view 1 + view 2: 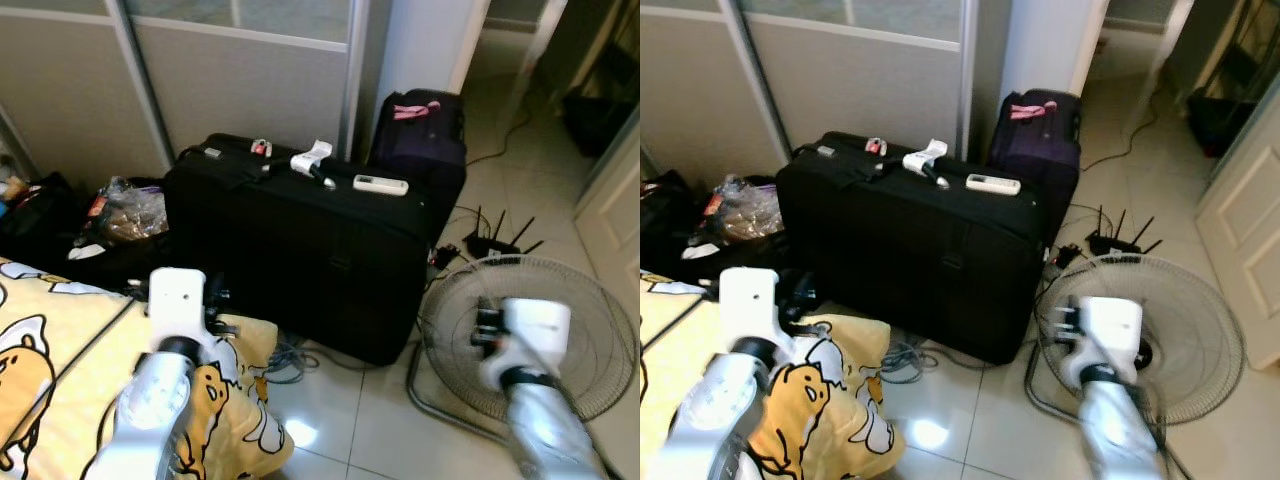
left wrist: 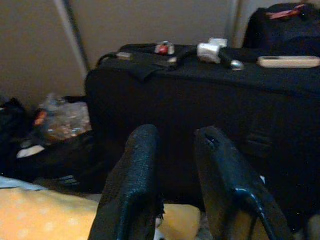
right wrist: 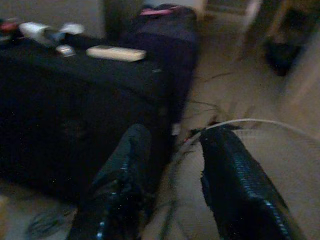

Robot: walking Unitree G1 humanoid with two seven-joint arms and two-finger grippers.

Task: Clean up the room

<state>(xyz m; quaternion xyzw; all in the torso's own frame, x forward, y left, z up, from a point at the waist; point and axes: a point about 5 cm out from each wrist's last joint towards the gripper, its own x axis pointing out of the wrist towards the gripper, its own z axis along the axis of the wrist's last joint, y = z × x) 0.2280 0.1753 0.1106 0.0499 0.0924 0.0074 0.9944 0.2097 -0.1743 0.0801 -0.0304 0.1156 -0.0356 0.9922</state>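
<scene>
We see a large black fabric suitcase [image 1: 300,255] lying on its long side on glossy white floor tiles [image 1: 330,420], backed against a grey sliding-door panel [image 1: 240,80]. On its flat top lie a slim white remote control [image 1: 381,184], a white bottle-like object with a dark tip [image 1: 312,162] and a small red-and-white item [image 1: 260,147]. A dark purple bag with a pink tag [image 1: 420,130] stands just behind the suitcase's right end. To the suitcase's left we note a crinkled clear plastic bag [image 1: 125,215] among dark clutter. A round wire-grille fan [image 1: 580,330] lies tilted on the floor to the right, with a black router with upright antennas [image 1: 495,240] behind it. A yellow cartoon-print cover [image 1: 60,370] drapes at lower left. Our left gripper [image 2: 172,150] hangs above the cover's edge, its textured black fingers [image 2: 137,180] parted and empty. Our right gripper [image 3: 175,160] hovers over the fan's rim, fingers likewise apart, holding nothing.
</scene>
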